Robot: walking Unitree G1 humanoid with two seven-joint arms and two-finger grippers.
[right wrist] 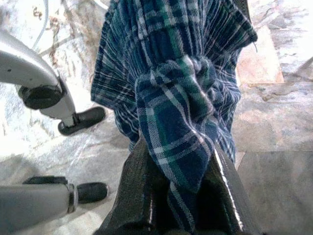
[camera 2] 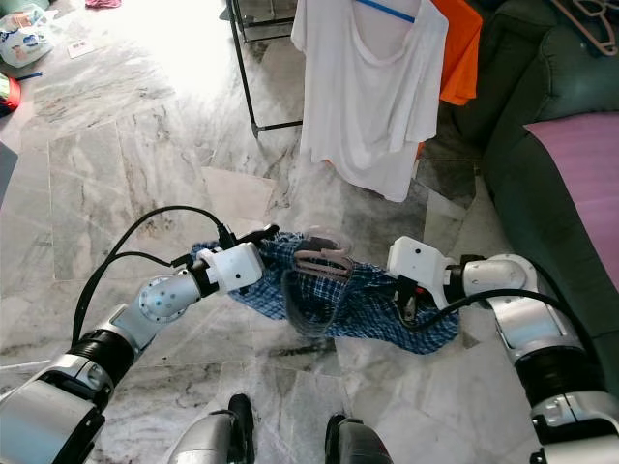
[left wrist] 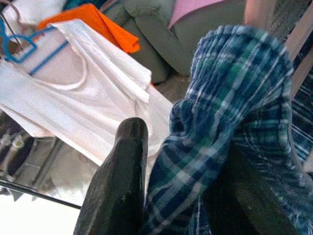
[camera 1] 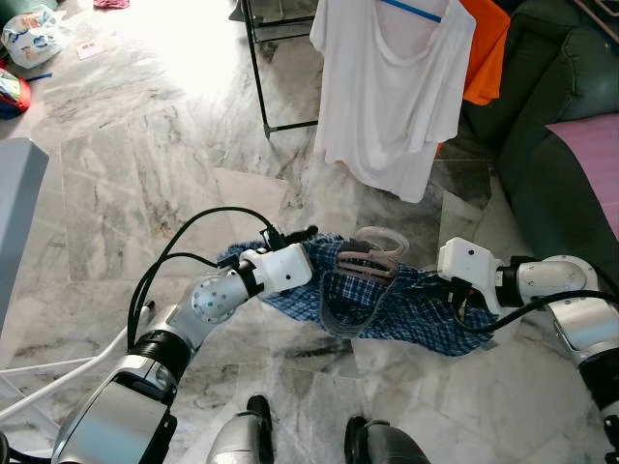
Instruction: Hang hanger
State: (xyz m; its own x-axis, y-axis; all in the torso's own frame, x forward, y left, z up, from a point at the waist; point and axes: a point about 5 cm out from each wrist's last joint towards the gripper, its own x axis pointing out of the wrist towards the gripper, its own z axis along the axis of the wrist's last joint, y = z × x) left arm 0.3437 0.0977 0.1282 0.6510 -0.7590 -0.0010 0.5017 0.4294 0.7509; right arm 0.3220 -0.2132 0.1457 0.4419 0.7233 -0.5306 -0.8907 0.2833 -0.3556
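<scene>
A hanger (camera 1: 366, 259) sticks out of the shirt (camera 1: 406, 309) stretched between left gripper (camera 1: 295, 237) and right gripper (camera 1: 462, 307).

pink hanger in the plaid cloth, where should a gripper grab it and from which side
Probably the hook end of the pink hanger, from above. It pokes out on top of the blue plaid garment stretched between the left gripper and right gripper; its lower part is buried in cloth.

Plaid cloth (camera 1: 406, 300) hides most of the pink hanger (camera 1: 366, 259).
</scene>
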